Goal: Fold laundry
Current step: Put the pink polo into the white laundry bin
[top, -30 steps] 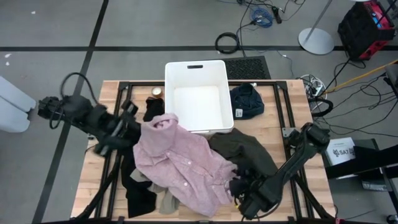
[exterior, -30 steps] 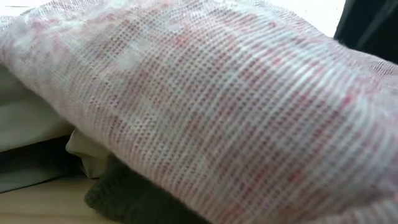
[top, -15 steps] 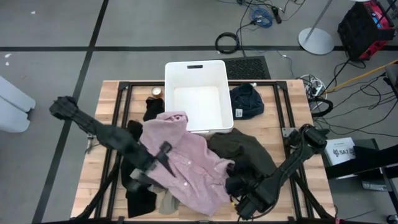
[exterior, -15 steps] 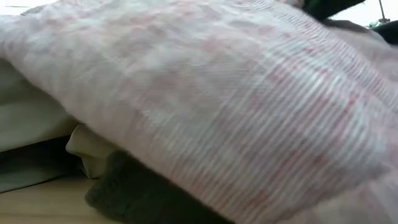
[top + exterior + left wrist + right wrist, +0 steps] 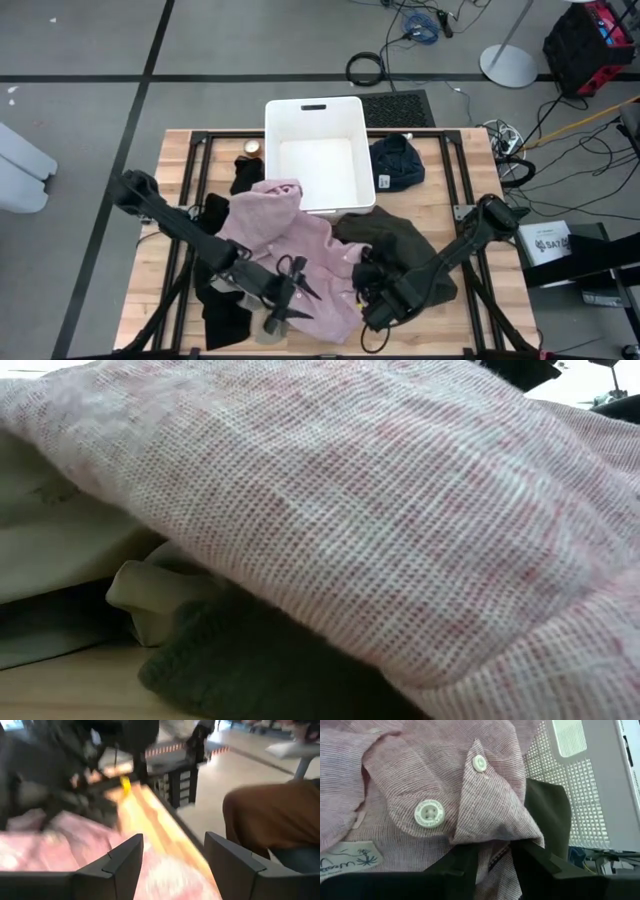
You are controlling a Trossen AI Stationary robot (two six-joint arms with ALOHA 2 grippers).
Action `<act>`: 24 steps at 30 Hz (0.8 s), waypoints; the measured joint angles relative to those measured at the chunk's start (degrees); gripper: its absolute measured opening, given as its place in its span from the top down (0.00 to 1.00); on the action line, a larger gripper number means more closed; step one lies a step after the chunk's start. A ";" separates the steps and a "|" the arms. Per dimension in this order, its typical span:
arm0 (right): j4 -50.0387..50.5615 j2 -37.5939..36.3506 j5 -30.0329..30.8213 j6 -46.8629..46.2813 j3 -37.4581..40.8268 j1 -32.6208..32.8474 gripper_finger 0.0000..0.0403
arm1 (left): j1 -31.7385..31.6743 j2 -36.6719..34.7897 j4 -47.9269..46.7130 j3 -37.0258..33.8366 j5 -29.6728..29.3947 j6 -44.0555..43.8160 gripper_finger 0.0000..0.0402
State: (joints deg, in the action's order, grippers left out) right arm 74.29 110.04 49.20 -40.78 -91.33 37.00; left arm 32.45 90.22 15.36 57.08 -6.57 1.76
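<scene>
Seen from above, a wooden slatted surface [image 5: 175, 160] carries a heap of laundry. At the left, the left arm is stretched diagonally across the surface, and its left gripper [image 5: 292, 290] is held over the near edge of the pale pink woven button-up shirt [image 5: 285, 250], fingers partly open with nothing between them. A black cloth garment [image 5: 222, 305] lies beneath the shirt's left side. Behind the heap, a white rectangular plastic bin [image 5: 318, 150] stands with a navy blue cloth garment [image 5: 397, 162] beside it. At the right, the right arm is bent low over a dark olive-grey cloth garment [image 5: 400, 240], and its right gripper [image 5: 492, 855] is pinching a buttoned fold of the pink shirt. A likely risk is that the olive garment, lying against the shirt, gets dragged along, or that the thin pinched fold slips free if the shirt is pulled.
</scene>
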 joint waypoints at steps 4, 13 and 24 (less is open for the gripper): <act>0.21 0.00 0.03 -0.12 0.00 -0.25 0.74 | 0.03 2.10 -2.86 -0.04 0.02 -0.42 0.45; 0.23 0.00 0.27 -0.15 0.00 -0.31 0.74 | 0.20 5.01 -6.62 0.00 -2.94 0.30 0.45; 1.32 0.00 0.27 -0.15 0.00 -0.31 0.74 | 0.20 6.79 -8.63 -0.02 -9.21 0.08 0.55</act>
State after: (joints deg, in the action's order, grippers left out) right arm 75.61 110.04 49.47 -40.93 -91.33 36.69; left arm 32.65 97.01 6.73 57.06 -15.78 1.85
